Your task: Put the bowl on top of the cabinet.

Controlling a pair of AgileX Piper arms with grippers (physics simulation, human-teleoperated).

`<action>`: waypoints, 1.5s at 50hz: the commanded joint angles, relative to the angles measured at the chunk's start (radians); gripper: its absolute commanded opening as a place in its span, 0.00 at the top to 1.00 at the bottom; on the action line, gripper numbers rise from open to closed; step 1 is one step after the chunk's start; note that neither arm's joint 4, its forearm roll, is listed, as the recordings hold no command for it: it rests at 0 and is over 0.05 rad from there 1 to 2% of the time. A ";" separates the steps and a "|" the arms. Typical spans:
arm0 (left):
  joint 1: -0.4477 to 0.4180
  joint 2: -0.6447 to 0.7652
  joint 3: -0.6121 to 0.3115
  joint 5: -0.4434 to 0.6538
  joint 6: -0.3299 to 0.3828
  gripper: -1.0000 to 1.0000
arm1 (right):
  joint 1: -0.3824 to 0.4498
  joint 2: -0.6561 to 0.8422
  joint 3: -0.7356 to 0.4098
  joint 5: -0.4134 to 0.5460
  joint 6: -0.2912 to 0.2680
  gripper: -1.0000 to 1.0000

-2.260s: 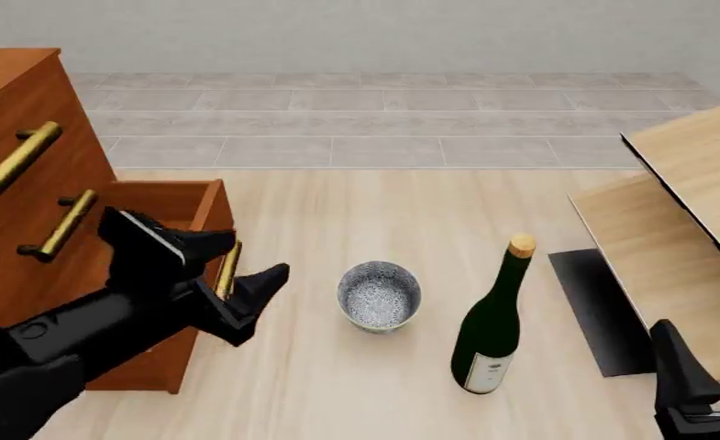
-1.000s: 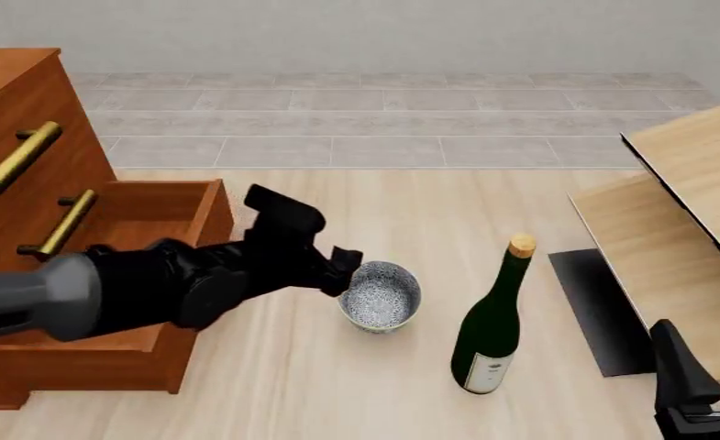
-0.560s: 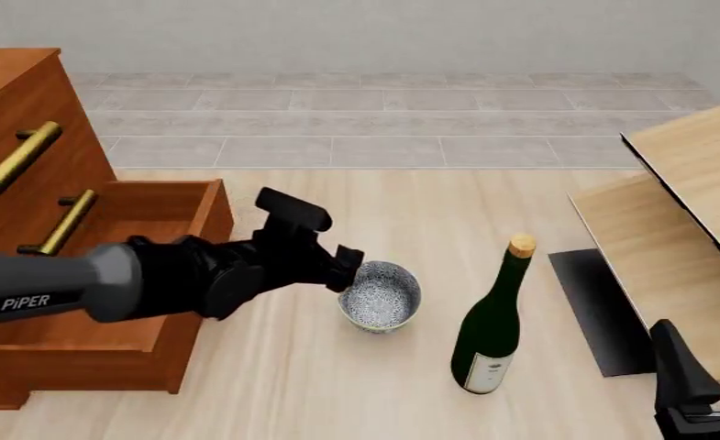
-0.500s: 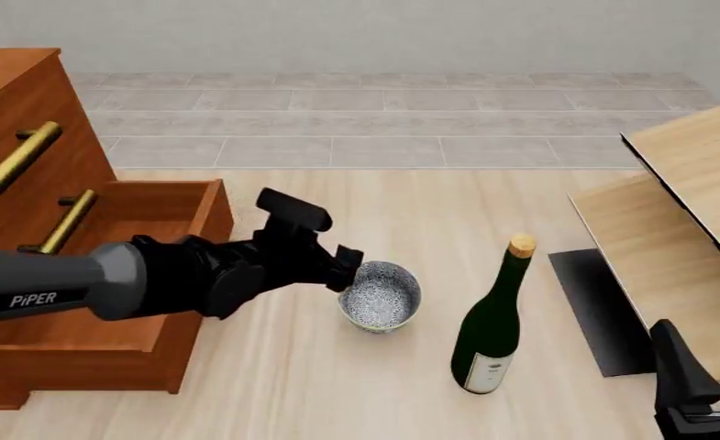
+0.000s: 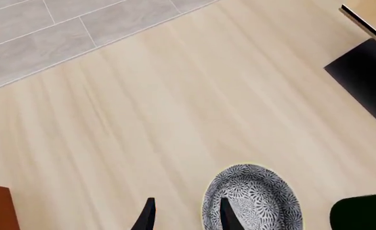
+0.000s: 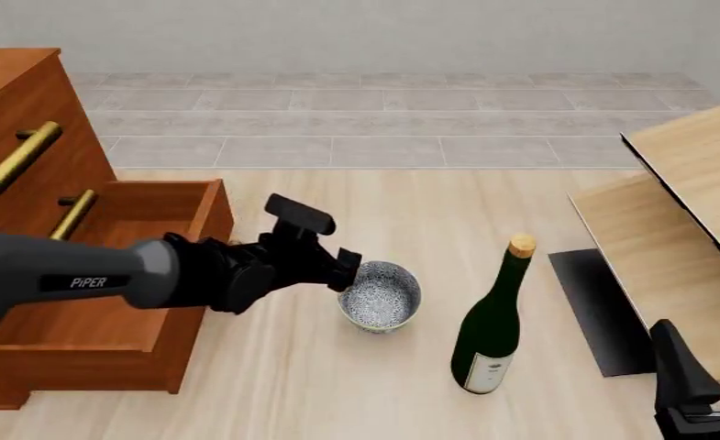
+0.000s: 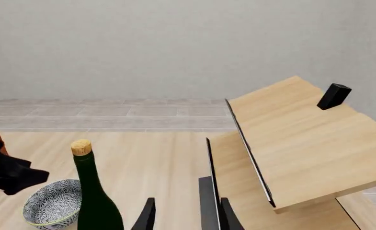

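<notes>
The speckled grey-white bowl [image 6: 381, 295] stands upright on the table, right of the reddish-brown cabinet [image 6: 23, 92], whose bottom drawer [image 6: 139, 215] is pulled out. My left gripper [image 6: 345, 266] is open at the bowl's left rim. In the left wrist view its fingers [image 5: 226, 216] straddle the rim of the bowl [image 5: 255, 201], one on the inner side, one outside. My right gripper [image 6: 712, 367] stays open and holds nothing at the near right corner. From the right wrist view the bowl [image 7: 52, 208] sits behind the bottle, with the left gripper [image 7: 9, 175] beside it.
A dark green wine bottle [image 6: 494, 321] with a cork stands just right of the bowl. Pale wooden boards [image 6: 690, 211] and a black slab [image 6: 598, 312] fill the right side. A small black block [image 7: 333, 96] rests on the upper board.
The left arm swung from the open drawer front over to the bowl and settled at its left rim. The bowl, bottle and right arm have not moved.
</notes>
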 commanded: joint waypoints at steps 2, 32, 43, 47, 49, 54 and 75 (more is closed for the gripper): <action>0.004 0.033 -0.012 -0.012 0.012 0.00 | 0.000 0.000 0.000 0.000 0.000 0.00; -0.005 0.130 -0.043 -0.043 0.036 0.00 | 0.000 0.000 0.000 0.000 0.000 0.00; -0.026 0.134 -0.032 -0.050 0.035 0.00 | 0.000 0.000 0.000 0.000 0.000 0.00; -0.025 0.137 -0.035 -0.048 0.038 0.00 | 0.000 0.000 0.000 0.000 0.000 0.00; -0.027 0.142 -0.035 -0.049 0.037 0.00 | 0.000 0.000 0.000 0.000 0.000 0.00; -0.027 0.154 -0.037 -0.054 0.041 0.00 | 0.000 0.000 0.000 0.000 0.000 0.00; -0.045 0.166 -0.040 -0.057 0.038 0.00 | 0.000 0.000 0.000 0.000 0.000 0.00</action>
